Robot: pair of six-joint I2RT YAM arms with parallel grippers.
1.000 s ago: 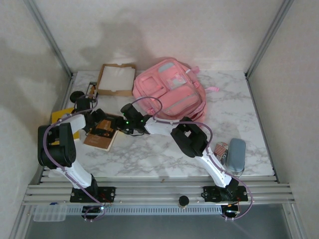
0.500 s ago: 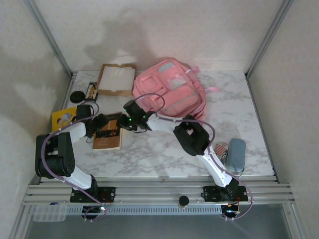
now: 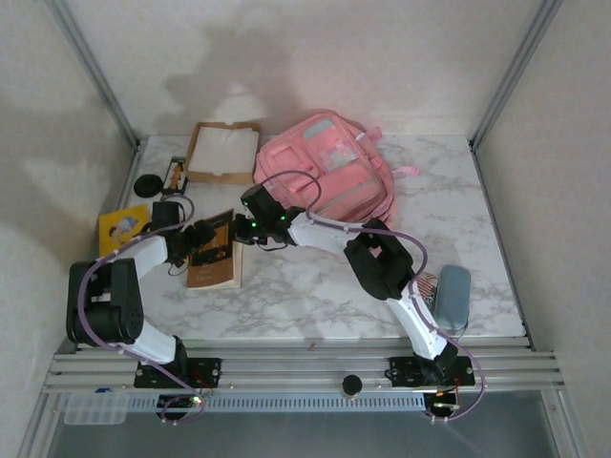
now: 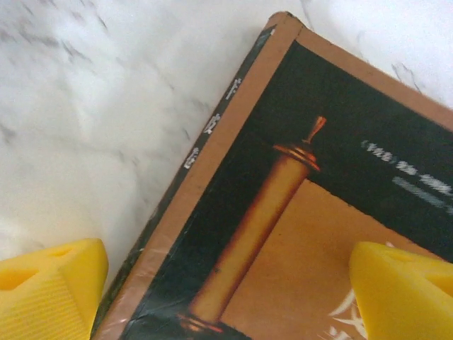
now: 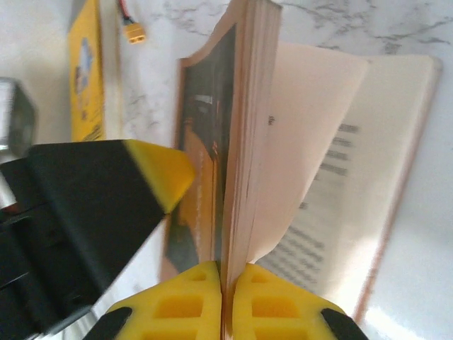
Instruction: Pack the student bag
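Although both arms crowd the left half of the marble table (image 3: 286, 296), the student bag (image 3: 325, 176) lies apart from their fingertips at the far middle, flat with its zip pockets and pale panel facing up. Its long axis seems to slant from the far edge toward the near right, with pink straps poking out on its right side; which end is the top I cannot tell. Across its near-left corner runs the right arm, whose cable loops over the fabric. Just beside that corner, the right gripper (image 5: 226, 273) is pinched tight on the raised cover and page block of a brown book (image 5: 233, 142), while one leaf curls and the remaining pages lie flat. From the left, the left gripper (image 4: 226, 297) is spread wide, one yellow finger (image 4: 49, 290) over bare marble and the other over the cover, holding nothing. A yellow book (image 3: 122, 227) lies at the left edge, a tan box with a white sheet (image 3: 222, 151) just left of the bag, and a grey-blue case (image 3: 451, 298) near the right arm's base.
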